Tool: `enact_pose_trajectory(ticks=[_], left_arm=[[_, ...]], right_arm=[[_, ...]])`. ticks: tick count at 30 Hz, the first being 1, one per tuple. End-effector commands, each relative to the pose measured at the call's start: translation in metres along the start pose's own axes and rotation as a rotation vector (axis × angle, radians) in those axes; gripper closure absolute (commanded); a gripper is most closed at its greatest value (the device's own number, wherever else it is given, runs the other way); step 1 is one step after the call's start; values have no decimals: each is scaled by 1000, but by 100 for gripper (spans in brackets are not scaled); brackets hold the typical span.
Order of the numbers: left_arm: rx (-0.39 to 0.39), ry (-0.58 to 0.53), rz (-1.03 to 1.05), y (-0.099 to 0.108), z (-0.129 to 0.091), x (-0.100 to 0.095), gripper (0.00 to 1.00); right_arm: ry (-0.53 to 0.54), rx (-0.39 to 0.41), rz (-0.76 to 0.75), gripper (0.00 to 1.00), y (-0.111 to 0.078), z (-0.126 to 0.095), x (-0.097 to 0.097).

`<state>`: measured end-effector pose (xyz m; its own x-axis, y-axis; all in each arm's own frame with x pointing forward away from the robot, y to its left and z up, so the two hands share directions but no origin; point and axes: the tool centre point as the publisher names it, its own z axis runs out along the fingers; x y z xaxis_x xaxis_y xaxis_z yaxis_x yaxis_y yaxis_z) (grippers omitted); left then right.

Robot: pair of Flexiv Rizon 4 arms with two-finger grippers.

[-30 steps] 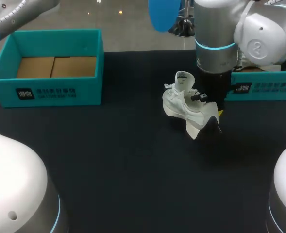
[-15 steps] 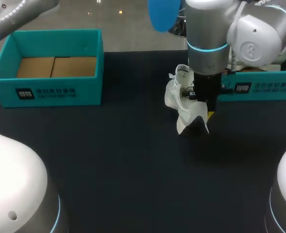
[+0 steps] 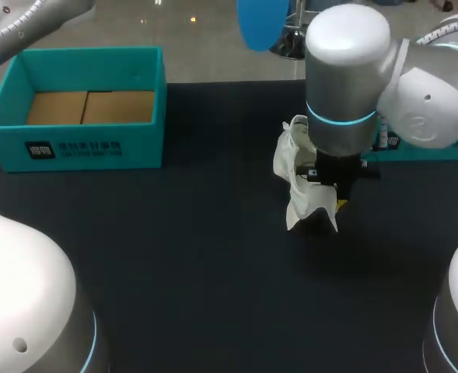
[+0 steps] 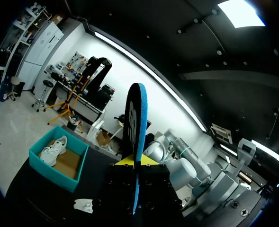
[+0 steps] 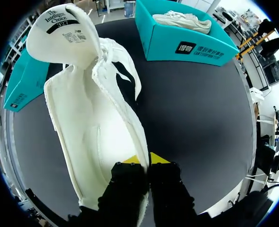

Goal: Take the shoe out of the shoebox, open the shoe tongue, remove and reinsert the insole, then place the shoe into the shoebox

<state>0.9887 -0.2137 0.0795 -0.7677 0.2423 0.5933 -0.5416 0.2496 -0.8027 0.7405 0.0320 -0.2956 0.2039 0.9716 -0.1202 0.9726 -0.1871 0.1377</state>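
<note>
— Seen from the head view, where's the shoe?
— The shoe [image 3: 297,175] is right of the worktop's [image 3: 174,264] middle, nearer the far edge. The right gripper [image 3: 333,206] is clamped on its side. A box [image 3: 81,148] sits at the far left corner.
— Left wrist view?
— The left gripper [image 4: 135,161] pinches a blue insole [image 4: 135,118] edge-on between both tips. Beyond is a second box [image 4: 58,165] holding another shoe [image 4: 54,150].
— Right wrist view?
— Both yellow tips squeeze the shoe's wall, and its tongue [image 5: 66,35] stands up ahead.
</note>
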Motion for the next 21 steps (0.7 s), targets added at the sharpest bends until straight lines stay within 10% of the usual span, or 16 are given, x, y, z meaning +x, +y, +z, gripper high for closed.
enact_pose_trajectory(ticks=[1,21], left_arm=[[3,0,1,1,0,0,100],[3,0,1,1,0,0,100]], right_arm=[[10,-85,-6,100,-10,8,4],[21,-100,-42,100,-23,52,13]])
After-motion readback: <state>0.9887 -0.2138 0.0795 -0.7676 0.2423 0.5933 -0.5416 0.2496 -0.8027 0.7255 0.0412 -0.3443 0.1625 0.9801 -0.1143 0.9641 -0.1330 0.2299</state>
